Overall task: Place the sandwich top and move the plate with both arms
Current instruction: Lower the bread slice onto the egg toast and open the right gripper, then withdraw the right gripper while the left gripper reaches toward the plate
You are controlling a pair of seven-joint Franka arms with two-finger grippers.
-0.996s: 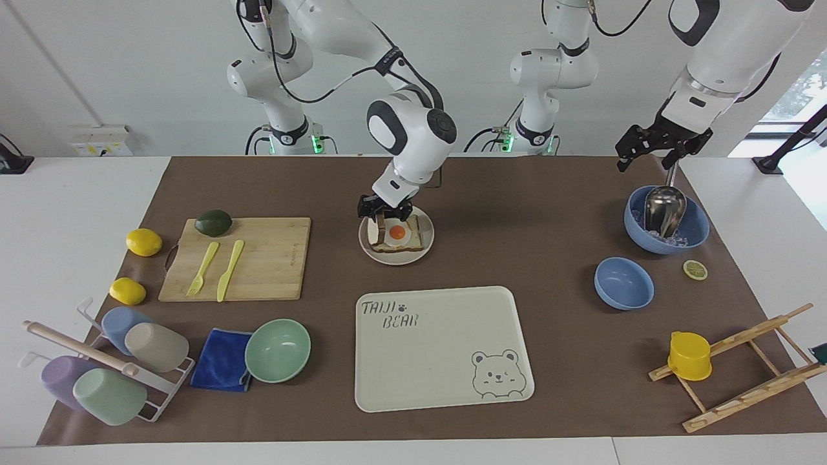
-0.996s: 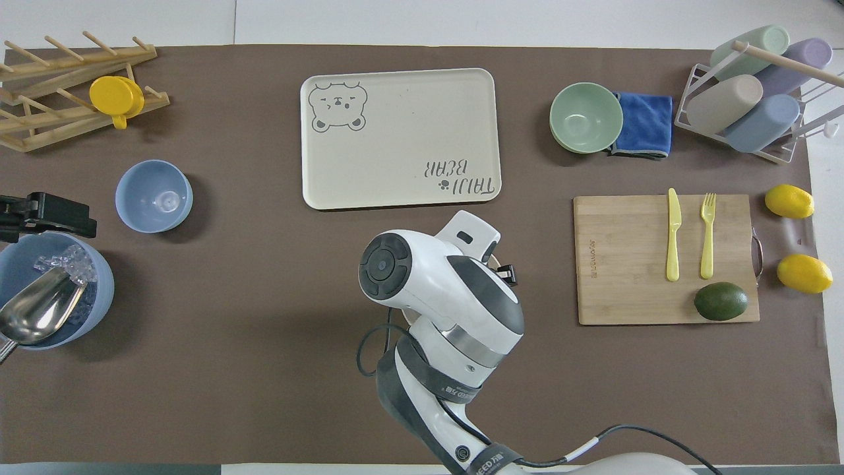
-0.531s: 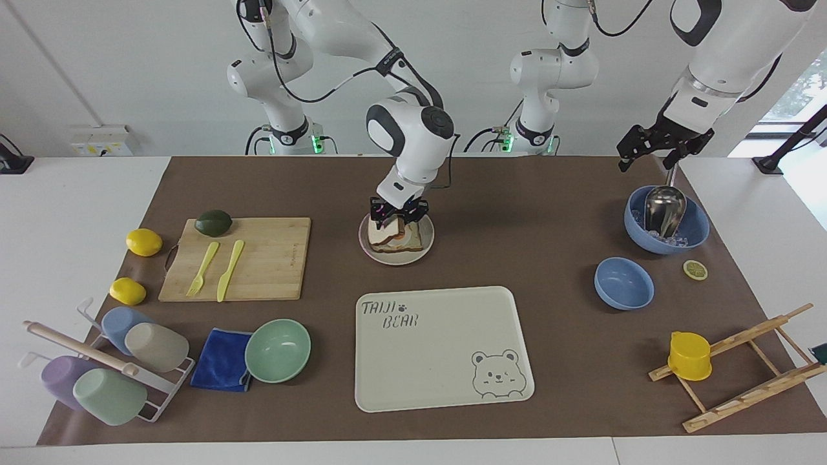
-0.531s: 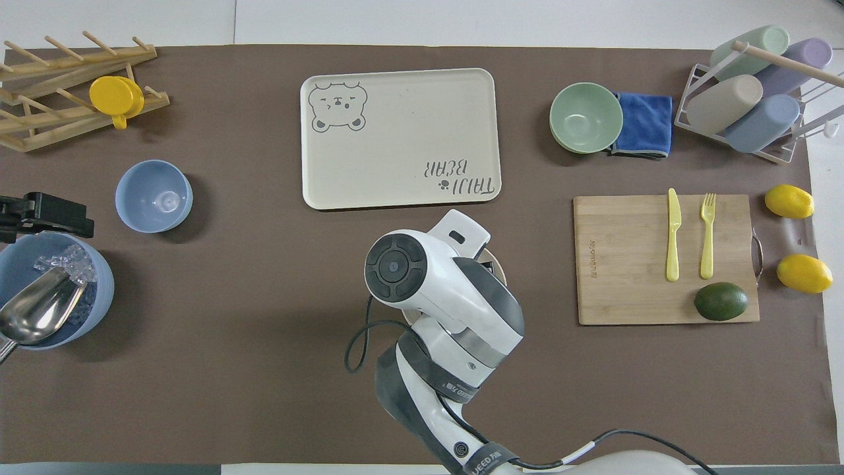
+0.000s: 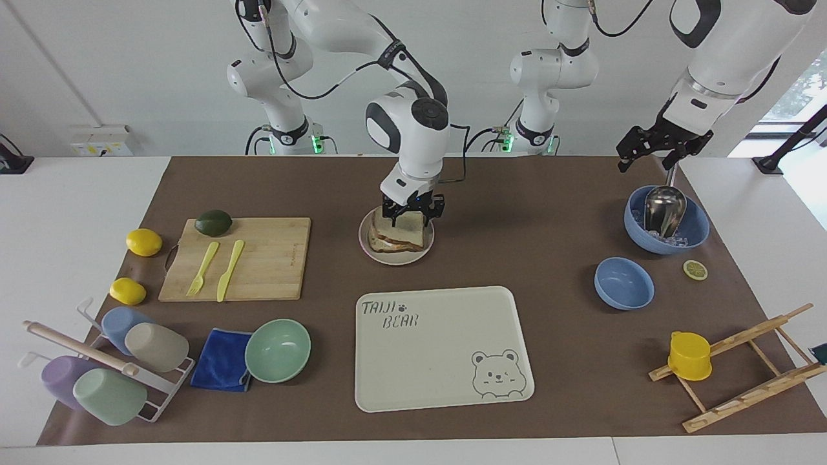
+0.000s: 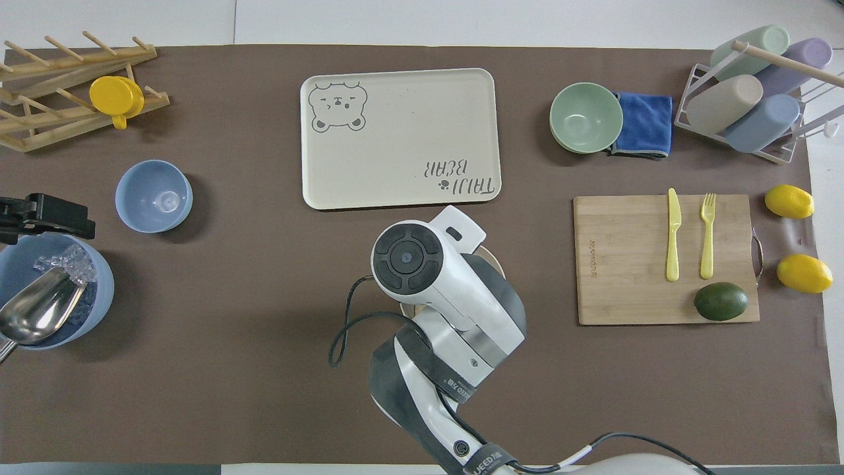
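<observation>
The sandwich top [image 5: 405,226] lies tilted on the lower toast slice [image 5: 393,245] on the small round plate [image 5: 395,259], its edge nearer the robots raised. The fried egg is hidden under it. My right gripper [image 5: 412,210] is down over that raised edge and opening to let go of the sandwich top. In the overhead view the right arm's wrist [image 6: 428,270] covers the gripper and bread; only a bit of the plate's rim [image 6: 496,262] shows. My left gripper [image 5: 646,160] waits, open, above the blue bowl of ice [image 5: 694,232] with a metal scoop [image 5: 664,210].
The cream bear tray [image 5: 446,387] lies just farther from the robots than the plate. A cutting board [image 5: 271,271] with fork, knife and avocado is toward the right arm's end. A small blue bowl [image 5: 623,283] and a lemon slice [image 5: 695,269] are toward the left arm's end.
My right gripper swung the sandwich top from standing on edge beside the egg to lying over it, and shifted toward the left arm's end. The egg is now covered. The left arm has not moved.
</observation>
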